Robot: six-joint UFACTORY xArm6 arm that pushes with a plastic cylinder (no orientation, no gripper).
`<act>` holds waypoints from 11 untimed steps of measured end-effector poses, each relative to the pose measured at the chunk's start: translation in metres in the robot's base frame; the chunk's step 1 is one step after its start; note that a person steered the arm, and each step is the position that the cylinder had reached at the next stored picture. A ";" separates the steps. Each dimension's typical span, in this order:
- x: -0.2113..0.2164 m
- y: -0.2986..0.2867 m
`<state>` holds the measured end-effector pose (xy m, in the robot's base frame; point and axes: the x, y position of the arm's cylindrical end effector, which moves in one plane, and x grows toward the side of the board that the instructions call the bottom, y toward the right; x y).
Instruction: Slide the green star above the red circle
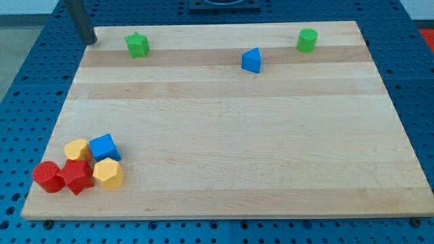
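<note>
my tip (89,42) sits at the top left corner of the desk (224,129), right at the board's edge. my end effector is a plain rod, so it neither opens nor closes, and it grips nothing.

the green star (137,45) lies near the view's top, to the right of my tip and apart from it, with bare wood between.

the red circle (47,176) lies at the view's bottom left, at the left end of a tight cluster. touching it on its right is a red star (76,177). a yellow block (76,150) sits above these two; its shape is unclear. a blue cube (104,147) is just beside that yellow block, on its right. a yellow hexagon (108,174) lies below the blue cube, beside the red star.

the green star and the red circle are well apart, the star far up the board and a little to the right.

a blue triangle (251,60) lies right of centre near the top. a green cylinder (307,40) stands farther right, close to the top edge.
</note>
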<state>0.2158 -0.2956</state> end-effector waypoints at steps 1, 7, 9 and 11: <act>-0.022 0.050; 0.014 0.094; 0.107 0.066; 0.003 0.093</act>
<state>0.2187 -0.2027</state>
